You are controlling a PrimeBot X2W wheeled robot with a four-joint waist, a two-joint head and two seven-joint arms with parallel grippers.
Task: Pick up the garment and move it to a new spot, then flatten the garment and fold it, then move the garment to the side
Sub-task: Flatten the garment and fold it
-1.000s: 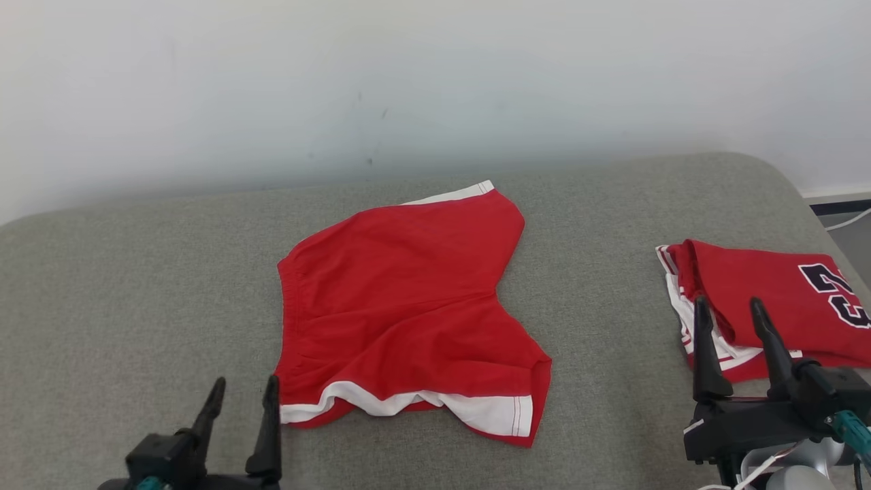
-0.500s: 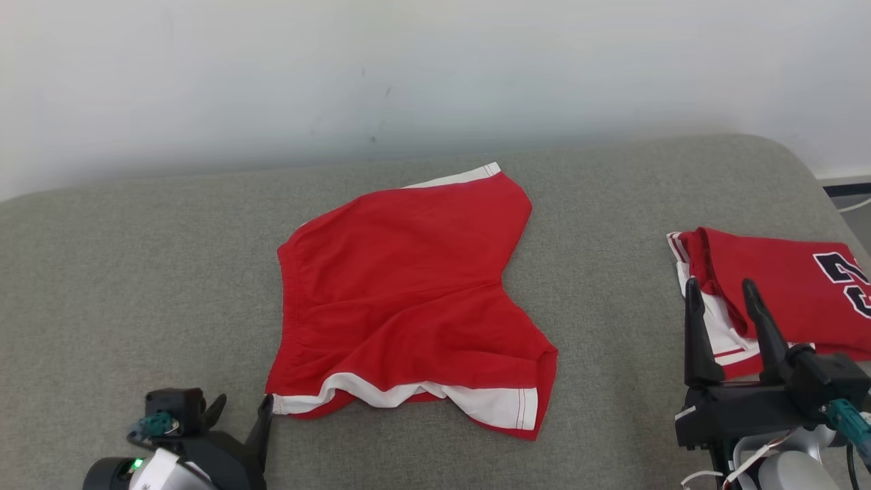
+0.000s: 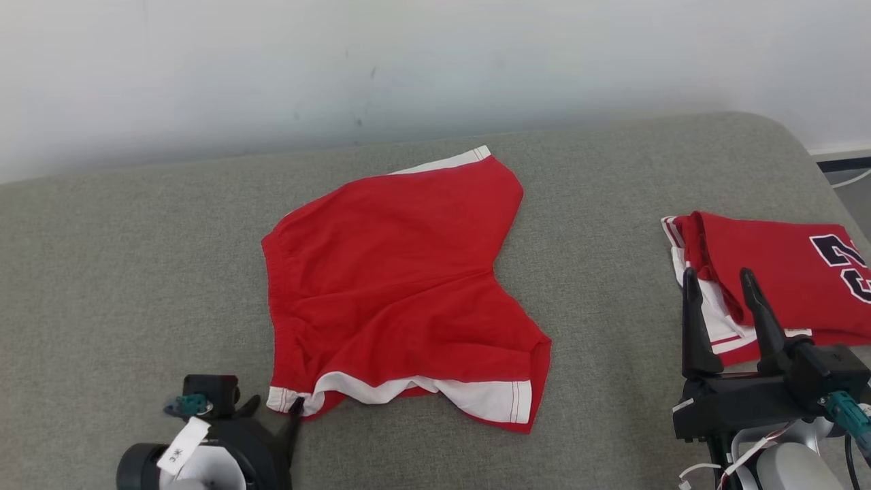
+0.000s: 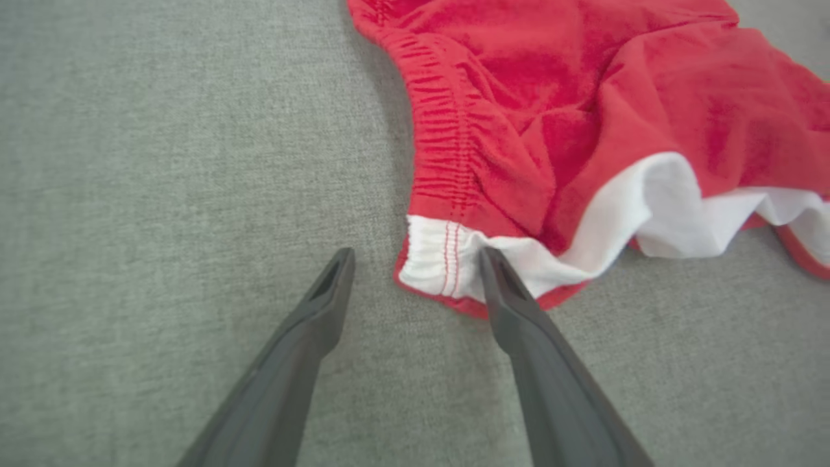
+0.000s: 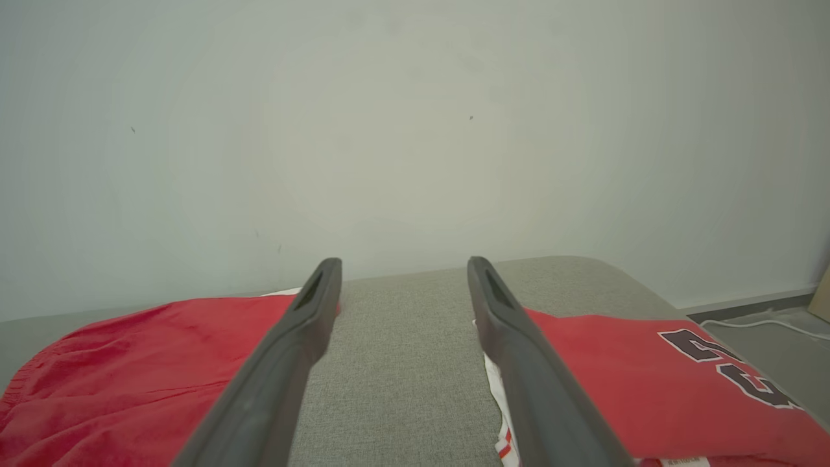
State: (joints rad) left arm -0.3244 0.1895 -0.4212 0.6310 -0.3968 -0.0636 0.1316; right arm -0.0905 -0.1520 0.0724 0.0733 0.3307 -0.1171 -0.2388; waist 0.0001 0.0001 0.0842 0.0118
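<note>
Left wrist view: left gripper [image 4: 415, 256], spread wide and empty, straddles the shorts' [image 4: 551, 97] corner for pickup; a pinch likely comes next.

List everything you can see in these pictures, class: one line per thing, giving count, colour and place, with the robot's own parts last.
red fabric shorts with white hem bands: one, red and white, spread out mid-surface
folded red jersey with dark numerals: one, red with white trim, on the surface's right side
grey woven padded surface: one, grey, under both garments
plain wall: one, off-white, behind the surface
thin cable: one, white, on the floor at far right
left gripper: one, dark, open, its fingers either side of the shorts' near-left hem corner
right gripper: one, dark, open, in front of the jersey, holding nothing
</note>
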